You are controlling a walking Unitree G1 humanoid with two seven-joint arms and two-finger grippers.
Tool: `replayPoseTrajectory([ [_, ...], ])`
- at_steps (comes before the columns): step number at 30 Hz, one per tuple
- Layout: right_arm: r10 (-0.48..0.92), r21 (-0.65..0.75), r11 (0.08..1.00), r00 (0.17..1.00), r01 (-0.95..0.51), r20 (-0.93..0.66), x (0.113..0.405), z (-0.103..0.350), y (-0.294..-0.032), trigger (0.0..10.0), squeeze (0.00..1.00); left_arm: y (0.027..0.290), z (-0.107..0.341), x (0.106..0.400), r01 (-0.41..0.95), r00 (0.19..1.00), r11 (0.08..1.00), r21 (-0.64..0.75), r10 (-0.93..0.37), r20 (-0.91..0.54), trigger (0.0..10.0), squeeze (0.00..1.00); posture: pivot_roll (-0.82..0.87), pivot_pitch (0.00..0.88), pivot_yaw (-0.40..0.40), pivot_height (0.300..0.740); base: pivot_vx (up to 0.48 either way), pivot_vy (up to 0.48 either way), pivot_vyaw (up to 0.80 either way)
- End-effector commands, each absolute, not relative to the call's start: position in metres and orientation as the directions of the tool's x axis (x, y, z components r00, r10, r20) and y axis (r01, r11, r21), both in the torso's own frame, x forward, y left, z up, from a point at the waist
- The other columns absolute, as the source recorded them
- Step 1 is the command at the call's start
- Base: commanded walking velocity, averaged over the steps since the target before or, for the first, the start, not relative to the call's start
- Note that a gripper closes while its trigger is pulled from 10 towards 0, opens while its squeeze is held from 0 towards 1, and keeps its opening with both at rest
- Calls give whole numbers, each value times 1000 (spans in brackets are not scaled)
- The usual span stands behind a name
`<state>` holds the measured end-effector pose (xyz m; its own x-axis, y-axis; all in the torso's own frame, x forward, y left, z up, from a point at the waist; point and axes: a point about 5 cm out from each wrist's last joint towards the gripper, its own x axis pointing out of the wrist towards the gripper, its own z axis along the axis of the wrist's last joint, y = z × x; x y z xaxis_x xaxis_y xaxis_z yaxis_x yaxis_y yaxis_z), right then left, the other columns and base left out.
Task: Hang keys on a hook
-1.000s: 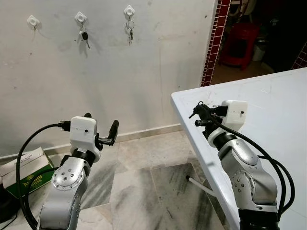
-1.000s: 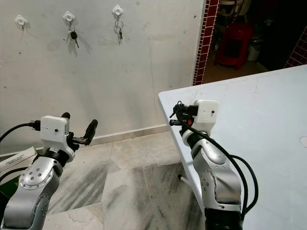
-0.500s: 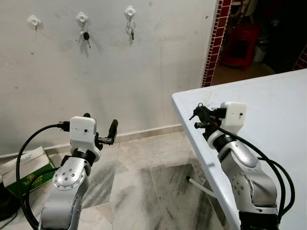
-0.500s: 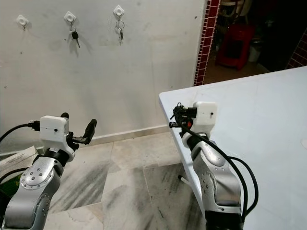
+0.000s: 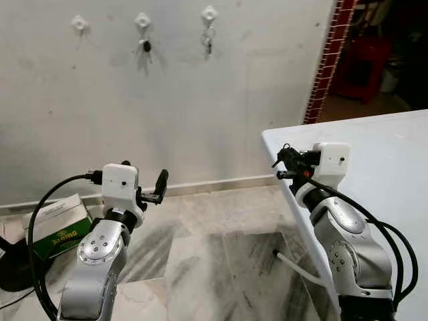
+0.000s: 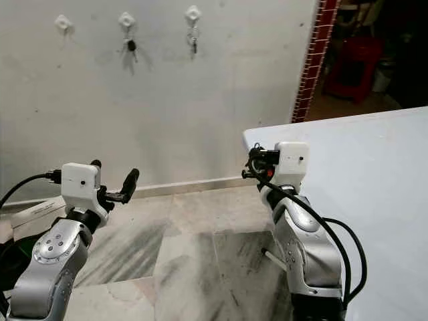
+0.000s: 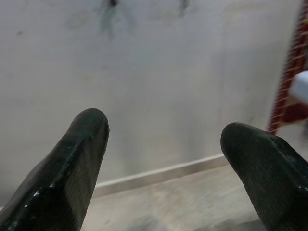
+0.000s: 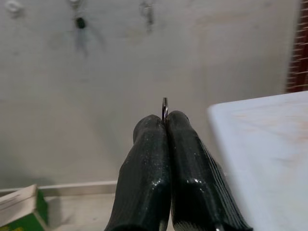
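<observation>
Three white hooks sit high on the grey wall. The left hook (image 5: 79, 23) is bare. A black-headed key (image 5: 145, 45) hangs from the middle hook (image 5: 142, 20), and a bunch of keys (image 5: 208, 41) from the right hook (image 5: 210, 13). My right gripper (image 5: 281, 164) is raised beside the table corner, well below and to the right of the hooks. It is shut on a metal key ring (image 8: 165, 108) that pokes out between the fingertips. My left gripper (image 5: 142, 175) is held up at the lower left, open with nothing between its fingers (image 7: 82, 144).
A white table (image 5: 381, 140) stands on the right, its corner next to my right arm. A cardboard box (image 5: 57, 224) lies on the marble floor by the wall at the left. A red-tiled door frame (image 5: 326, 63) and a red stool (image 5: 364, 57) are at the far right.
The whole picture has shifted right, so the camera has turned left and the hooks sit nearer the middle. Both arms keep their pose, and the right gripper still holds the ring.
</observation>
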<state>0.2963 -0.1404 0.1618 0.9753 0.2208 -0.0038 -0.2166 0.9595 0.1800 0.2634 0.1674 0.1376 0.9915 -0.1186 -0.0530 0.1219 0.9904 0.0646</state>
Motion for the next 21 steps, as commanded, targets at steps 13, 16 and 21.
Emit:
replayPoseTrajectory([
  [13,173,168,970,985,-173,15,299,165,-147,10000,0,164,139,266,154,987,986,67,-150,-61,10000,0,67,0,79,740,0,480,0],
  [16,173,169,970,985,-173,16,299,166,-146,10000,0,164,140,266,154,987,986,66,-150,-57,10000,0,67,0,79,740,0,480,0],
  [21,173,167,970,985,-174,17,300,166,-146,10000,0,163,142,267,149,989,987,65,-148,-33,10000,0,65,0,77,740,0,281,0],
])
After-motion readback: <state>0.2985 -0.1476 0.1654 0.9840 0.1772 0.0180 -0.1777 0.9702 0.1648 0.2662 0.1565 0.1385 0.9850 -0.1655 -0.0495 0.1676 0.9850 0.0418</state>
